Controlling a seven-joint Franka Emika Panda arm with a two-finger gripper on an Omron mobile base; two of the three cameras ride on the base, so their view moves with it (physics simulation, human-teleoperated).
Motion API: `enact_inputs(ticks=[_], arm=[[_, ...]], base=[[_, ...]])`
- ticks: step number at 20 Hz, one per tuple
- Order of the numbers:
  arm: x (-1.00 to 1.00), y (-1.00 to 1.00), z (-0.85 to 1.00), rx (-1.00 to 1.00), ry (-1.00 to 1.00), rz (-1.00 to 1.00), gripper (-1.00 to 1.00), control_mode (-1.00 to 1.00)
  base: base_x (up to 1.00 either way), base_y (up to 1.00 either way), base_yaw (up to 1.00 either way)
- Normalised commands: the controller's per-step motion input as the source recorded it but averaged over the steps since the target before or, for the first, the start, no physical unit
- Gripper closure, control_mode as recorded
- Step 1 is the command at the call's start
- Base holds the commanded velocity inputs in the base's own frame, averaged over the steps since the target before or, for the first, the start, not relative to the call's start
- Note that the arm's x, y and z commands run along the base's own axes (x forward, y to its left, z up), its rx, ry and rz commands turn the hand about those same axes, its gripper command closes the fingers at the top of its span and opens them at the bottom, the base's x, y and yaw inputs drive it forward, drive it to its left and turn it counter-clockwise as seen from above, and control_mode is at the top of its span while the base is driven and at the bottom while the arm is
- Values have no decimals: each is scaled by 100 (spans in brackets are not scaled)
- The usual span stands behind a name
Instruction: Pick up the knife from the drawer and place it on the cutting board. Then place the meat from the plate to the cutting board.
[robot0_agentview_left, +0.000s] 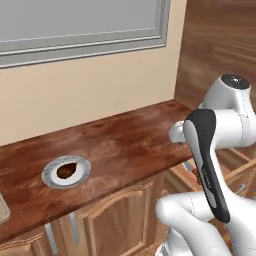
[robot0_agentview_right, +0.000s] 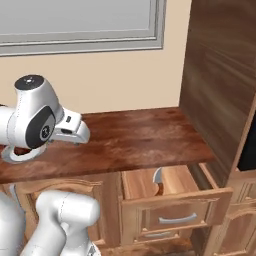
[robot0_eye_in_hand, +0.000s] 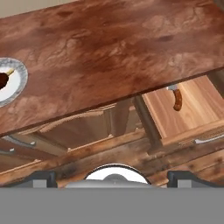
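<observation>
The drawer (robot0_agentview_right: 172, 186) stands pulled out under the counter's right end, a shallow light wood box. Inside it lies the knife (robot0_agentview_right: 159, 182), silver blade toward the back and brown handle toward the front; in the hand view the knife (robot0_eye_in_hand: 176, 99) lies in the drawer (robot0_eye_in_hand: 192, 109) at the right. The grey-rimmed plate (robot0_agentview_left: 52, 176) sits on the counter with the dark meat (robot0_agentview_left: 66, 171) in its white centre. A pale corner of the cutting board (robot0_agentview_left: 3, 209) pokes in at the left edge. My gripper (robot0_eye_in_hand: 113, 176) hangs open above the counter's front edge, left of the drawer, holding nothing.
The reddish-brown counter (robot0_agentview_right: 135, 140) ends at a tall dark wood cabinet (robot0_agentview_right: 220, 85) on the right. Arched cabinet doors (robot0_agentview_left: 110, 215) with grey handles run below the counter. A second drawer front with a grey handle (robot0_agentview_right: 175, 219) sits under the pulled-out one.
</observation>
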Motion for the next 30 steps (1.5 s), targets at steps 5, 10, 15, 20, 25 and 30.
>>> enact_inputs(ticks=[5,10,15,20,25,30], arm=[[0,0,0,0,0,0,-100,100],[0,0,0,0,0,0,-100,100],[0,0,0,0,0,0,-100,100],[0,0,0,0,0,0,-100,100],[0,0,0,0,0,0,-100,100],[0,0,0,0,0,0,-100,100]], base=[[-17,0,-44],[-29,41,-50],[-31,55,-45],[-22,40,-25],[0,44,-20],[1,87,-27]])
